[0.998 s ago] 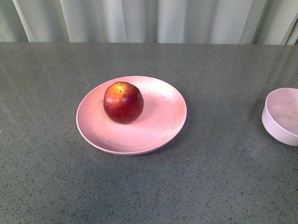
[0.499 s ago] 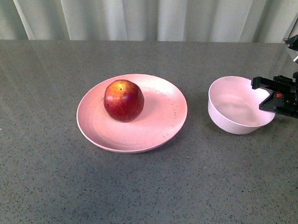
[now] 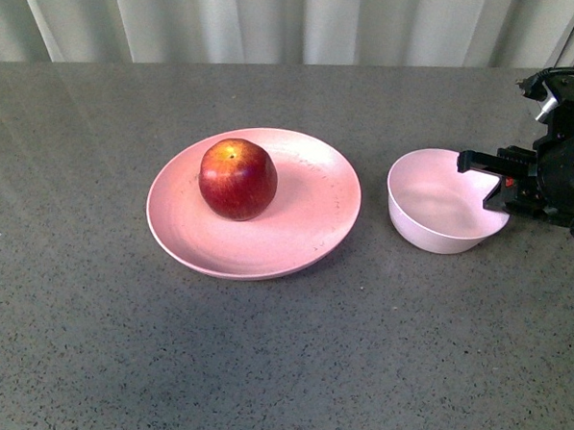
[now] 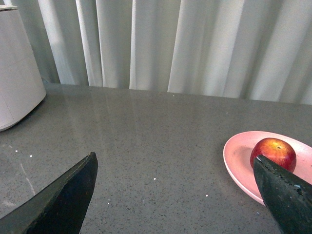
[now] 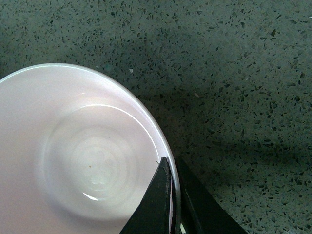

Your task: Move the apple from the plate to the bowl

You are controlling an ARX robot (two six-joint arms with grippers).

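At frame right, the right tool [image 3: 478,180] clamps the deep pale-pink bowl [image 3: 429,204] by its rim, seemingly to station it near the salmon plate [image 3: 309,223] bearing the round red apple [image 3: 237,178]

A dark grey surface [image 3: 276,370], speckled with fine pale and black flecks, filled most of the front view and carried a soft sheen, with faint streaks of reflected light toward its far edge. Behind that edge hung a pale grey-white curtain [image 3: 257,19] in vertical folds, running the whole width of the view. In the left wrist view a white, smooth-sided, rounded object [image 4: 17,63] stood on the surface close to the curtain. Only part of it showed, so what it was could not be told.
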